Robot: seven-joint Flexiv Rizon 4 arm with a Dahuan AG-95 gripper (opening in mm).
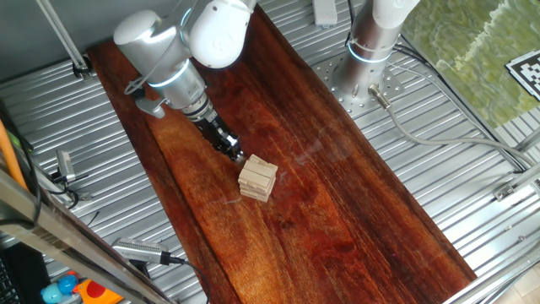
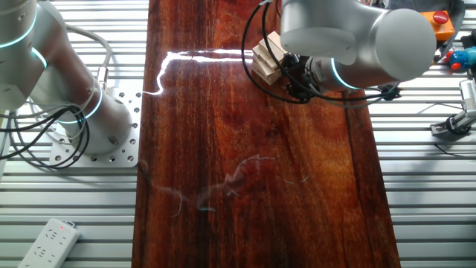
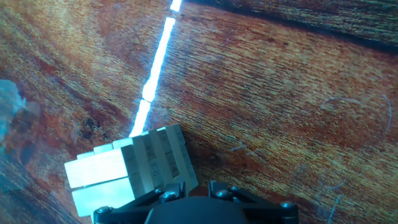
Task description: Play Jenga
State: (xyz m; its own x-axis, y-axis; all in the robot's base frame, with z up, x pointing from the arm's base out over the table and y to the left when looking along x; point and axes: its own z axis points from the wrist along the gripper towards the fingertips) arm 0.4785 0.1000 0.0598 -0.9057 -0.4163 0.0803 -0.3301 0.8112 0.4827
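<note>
while we looked down from one fixed view, our arm (image 1: 181, 72) reached slantwise over the dark wood board (image 1: 337, 194), and our gripper (image 1: 236, 155) sat at the upper left corner of the jenga stack (image 1: 257, 178). the tip seemed to touch the top edge of the stack, though we could not tell from there whether the fingers stood apart or together. the stack rested near the middle of the board, its pale blocks laid in crossed layers, turned at an angle to the board's long sides. ribbed metal table (image 1: 456, 160) lay on both sides of the board, and the arm's base (image 1: 371, 51) stood on it at the far right.

from the other fixed view, we saw the stack (image 2: 266, 58) near the top of the board (image 2: 253, 171), half hidden behind the bulky wrist. the gripper (image 2: 288, 74) was just beside the stack's right face, dark and crowded with cables, and its state stayed unclear to us. a bright streak of reflected light (image 2: 201, 53) ran across the board to the left of the blocks. a white power strip (image 2: 48, 242) lay at the bottom left.

in the hand view, we saw the stack (image 3: 127, 167) at lower left, right against the gripper's black housing (image 3: 193, 205). the fingertips themselves showed at the bottom edge, with a small gap between them.
</note>
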